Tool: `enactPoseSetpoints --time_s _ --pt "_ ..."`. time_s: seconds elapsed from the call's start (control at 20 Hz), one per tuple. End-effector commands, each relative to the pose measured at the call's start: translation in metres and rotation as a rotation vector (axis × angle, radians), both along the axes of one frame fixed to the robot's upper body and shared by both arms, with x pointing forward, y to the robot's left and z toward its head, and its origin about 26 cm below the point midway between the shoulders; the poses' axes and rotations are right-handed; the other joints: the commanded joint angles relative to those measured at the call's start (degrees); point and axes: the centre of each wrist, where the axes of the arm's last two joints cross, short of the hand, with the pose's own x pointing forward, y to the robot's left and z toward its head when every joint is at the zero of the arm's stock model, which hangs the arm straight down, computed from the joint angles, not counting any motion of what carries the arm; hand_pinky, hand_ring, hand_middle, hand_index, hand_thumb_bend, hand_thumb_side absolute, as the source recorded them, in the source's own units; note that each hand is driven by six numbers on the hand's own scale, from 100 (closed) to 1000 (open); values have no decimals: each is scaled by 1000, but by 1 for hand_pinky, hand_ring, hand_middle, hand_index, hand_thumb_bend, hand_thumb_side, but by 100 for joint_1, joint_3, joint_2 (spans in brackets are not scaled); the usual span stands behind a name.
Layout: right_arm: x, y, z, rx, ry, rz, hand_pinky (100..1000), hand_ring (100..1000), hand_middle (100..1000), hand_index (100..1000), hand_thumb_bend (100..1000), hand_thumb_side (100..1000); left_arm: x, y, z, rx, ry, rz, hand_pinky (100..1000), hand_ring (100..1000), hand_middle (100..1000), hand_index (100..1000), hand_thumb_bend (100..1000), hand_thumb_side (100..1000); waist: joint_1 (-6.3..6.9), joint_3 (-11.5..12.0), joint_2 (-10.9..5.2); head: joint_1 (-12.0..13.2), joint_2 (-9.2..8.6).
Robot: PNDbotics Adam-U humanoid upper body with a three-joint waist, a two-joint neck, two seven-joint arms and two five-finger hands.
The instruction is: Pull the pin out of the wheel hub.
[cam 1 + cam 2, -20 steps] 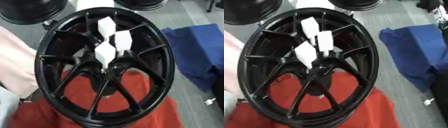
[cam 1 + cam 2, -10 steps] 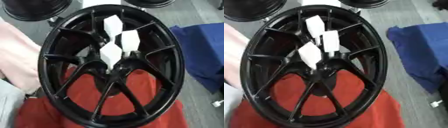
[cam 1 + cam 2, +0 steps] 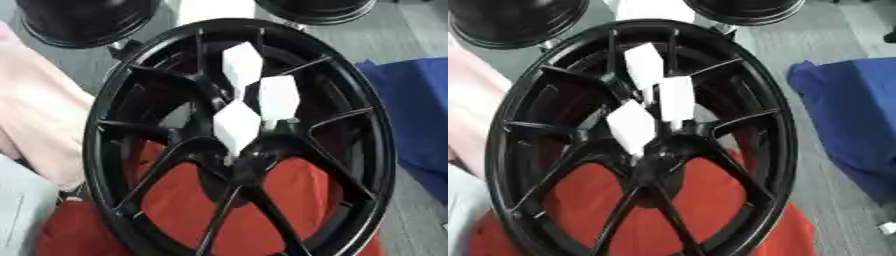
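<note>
Grey floor (image 3: 815,165) beside black wheel hub (image 3: 236,150); white pins (image 3: 238,125) stand unobstructed, neither hand visible

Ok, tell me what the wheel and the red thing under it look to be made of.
Wheel: likely painted or coated metal, glossy black, with highlights along the spokes. Red cloth beneath it: seemingly fabric, matte, showing between the spokes.

A black spoked wheel (image 3: 645,145) fills the right eye view, lying over a red cloth (image 3: 710,200). Three white blocks (image 3: 677,97) cluster at its hub (image 3: 658,150). A blue cloth (image 3: 855,115) lies to the right on the grey floor (image 3: 798,45).
</note>
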Motion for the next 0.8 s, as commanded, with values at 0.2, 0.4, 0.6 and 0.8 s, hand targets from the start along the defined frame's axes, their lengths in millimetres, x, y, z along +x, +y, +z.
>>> enactPoseSetpoints --time_s 0.2,0.4,0.6,0.8 --pt "-4 0 11 -39 -31 -6 861 715 647 793 100 405 -4 -1 27 100 -56 -7 637 777 659 753 379 621 -10 -6 -108 -45 42" --pt "-6 -2 9 -37 -22 -21 860 715 647 793 100 398 -3 -2 57 284 -66 -32 652 777 668 765 385 575 -2 -11 -156 -305 231" --pt "-7 -3 7 -42 -22 -28 860 715 647 793 100 398 -2 -3 77 427 -45 -52 652 777 668 765 385 575 3 -6 -175 -404 306" --pt "-6 -2 10 -73 -8 -22 860 714 646 792 100 399 0 -10 88 510 -68 -83 733 768 694 797 477 547 180 -115 -236 -312 307"
